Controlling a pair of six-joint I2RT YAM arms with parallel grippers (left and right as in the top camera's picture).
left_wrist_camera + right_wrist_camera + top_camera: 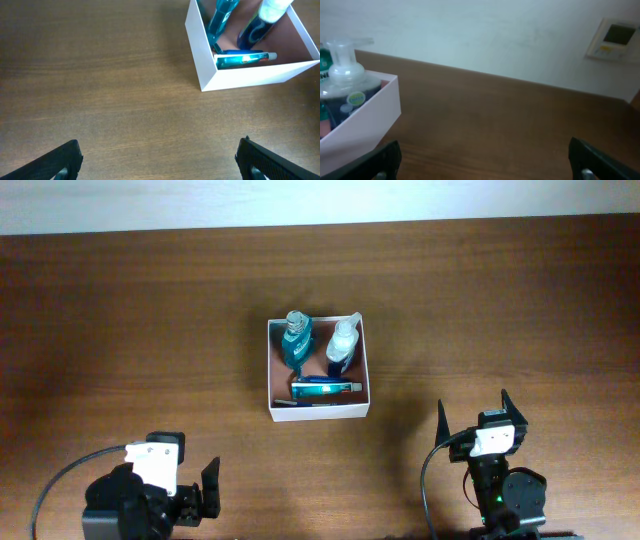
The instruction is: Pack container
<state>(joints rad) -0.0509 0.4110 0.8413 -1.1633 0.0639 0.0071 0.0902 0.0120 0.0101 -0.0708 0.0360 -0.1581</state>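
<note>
Around the container point(318, 412) the counter point(150, 310) is open on all four sides, giving free passage. Inside the container, a teal bottle point(297, 340) and a white-capped bottle point(341, 348) stand in the far half and a tube point(326, 388) lies along the near wall. Little room seems left between them.

Both arms are matte black. The left arm point(130, 502) carries a boxy white wrist block point(155, 453) with small dark dots on its top face, and a grey cable point(60, 480) curves out from its side. The right arm point(508, 495) has a smaller white plate point(495, 438), a thin black cable point(428, 470) beside it and a tiny green light point(497, 500). The right gripper point(476, 415) has black fingers tapering to sharp points. The left gripper point(159, 147) has black, wedge-shaped fingers point(57, 162) with a dull sheen.
</note>
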